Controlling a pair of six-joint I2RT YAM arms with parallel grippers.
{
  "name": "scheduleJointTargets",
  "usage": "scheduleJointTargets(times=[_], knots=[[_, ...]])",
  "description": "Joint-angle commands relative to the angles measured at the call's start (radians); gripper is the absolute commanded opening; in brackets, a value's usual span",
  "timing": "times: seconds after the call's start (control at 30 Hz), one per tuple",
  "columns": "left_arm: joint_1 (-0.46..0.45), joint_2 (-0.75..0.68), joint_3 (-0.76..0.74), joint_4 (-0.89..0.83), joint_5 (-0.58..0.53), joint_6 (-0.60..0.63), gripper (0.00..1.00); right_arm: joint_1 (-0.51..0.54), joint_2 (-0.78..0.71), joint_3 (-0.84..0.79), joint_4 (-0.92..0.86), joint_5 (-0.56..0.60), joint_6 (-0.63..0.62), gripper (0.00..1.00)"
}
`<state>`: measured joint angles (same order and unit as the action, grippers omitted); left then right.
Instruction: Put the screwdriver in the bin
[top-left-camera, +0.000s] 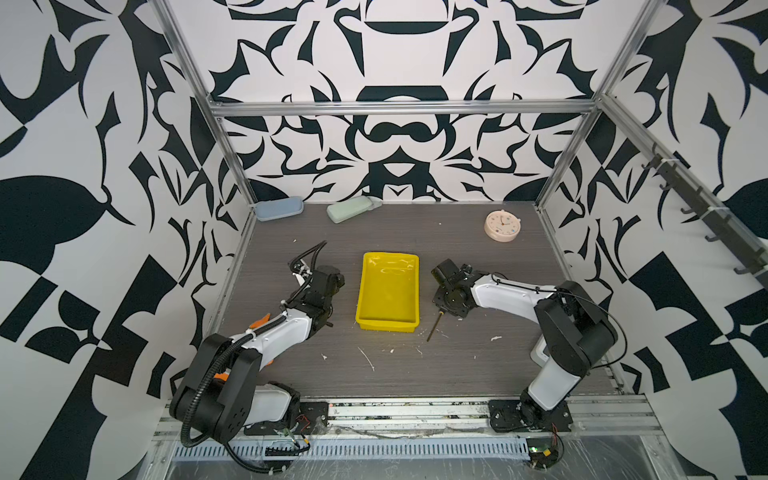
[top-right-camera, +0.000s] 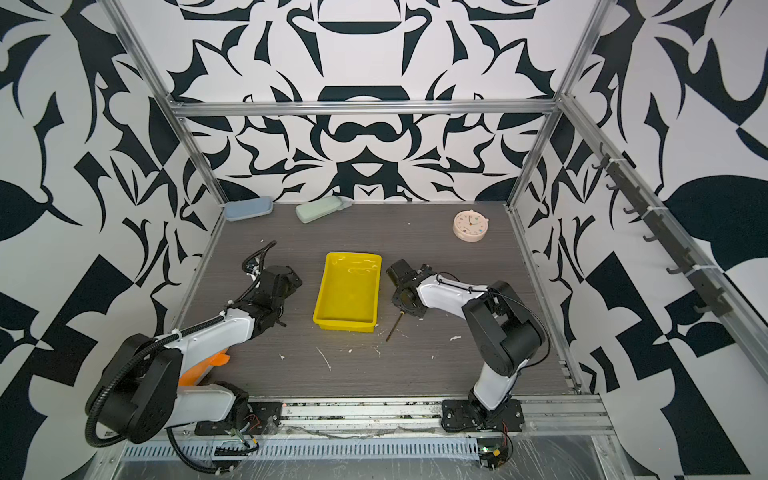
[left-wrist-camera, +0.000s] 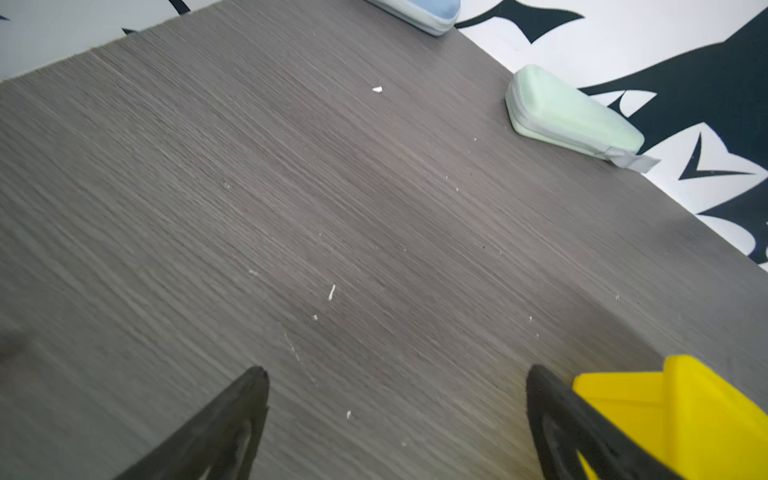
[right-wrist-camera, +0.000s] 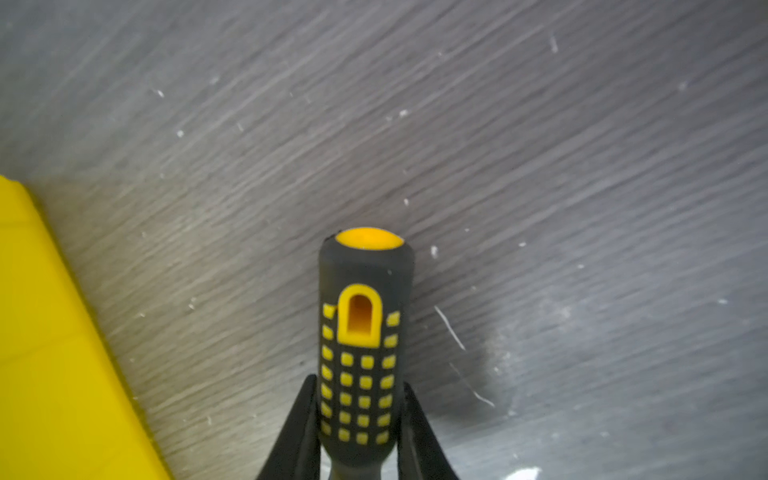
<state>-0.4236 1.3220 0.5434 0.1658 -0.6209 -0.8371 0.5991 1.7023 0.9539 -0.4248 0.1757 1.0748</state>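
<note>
Fingers (right-wrist-camera: 299, 424) of your right gripper (right-wrist-camera: 358, 380) pinch the one screwdriver (right-wrist-camera: 365, 353), black handle, yellow squares and cap, beside one yellow bin (right-wrist-camera: 50, 332); left gripper (left-wrist-camera: 397, 368) spread wide.

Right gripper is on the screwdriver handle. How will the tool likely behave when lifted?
The screwdriver likely lifts as one stiff piece: solid handle, thin metal-looking shaft. The right gripper's fingers clamp the handle's textured, dotted part, so slipping seems unlikely. The round handle may roll when released into the bin.
</note>
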Motion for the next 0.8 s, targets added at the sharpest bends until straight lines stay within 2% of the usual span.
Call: scheduleJointTargets(times=[0.0, 0.13, 0.23, 0.33, 0.47, 0.57, 0.77], knots=[[0.002, -0.022, -0.017, 0.055, 0.014, -0.009, 0.99, 0.007, -0.059, 0.030, -0.115, 0.093, -0.009, 0.19], [0.002, -0.003, 0.006, 0.035, 0.021, -0.036, 0.99, 0.007, -0.102, 0.123, -0.221, 0.198, -0.077, 0.17], [0.002, 0.019, 0.013, 0.020, 0.030, -0.021, 0.99, 0.008, -0.136, 0.181, -0.237, 0.253, -0.150, 0.16], [0.003, 0.039, 0.019, 0.024, -0.010, -0.059, 0.99, 0.017, -0.162, 0.251, -0.239, 0.258, -0.200, 0.15], [0.003, 0.047, 0.047, -0.016, 0.019, -0.040, 0.99, 0.090, -0.169, 0.272, -0.130, 0.233, -0.208, 0.11], [0.003, 0.050, 0.044, -0.022, -0.017, -0.062, 0.99, 0.154, -0.128, 0.305, 0.003, 0.198, -0.243, 0.06], [0.002, 0.033, 0.028, -0.015, -0.042, -0.079, 0.99, 0.239, 0.064, 0.498, 0.017, 0.174, -0.257, 0.05]])
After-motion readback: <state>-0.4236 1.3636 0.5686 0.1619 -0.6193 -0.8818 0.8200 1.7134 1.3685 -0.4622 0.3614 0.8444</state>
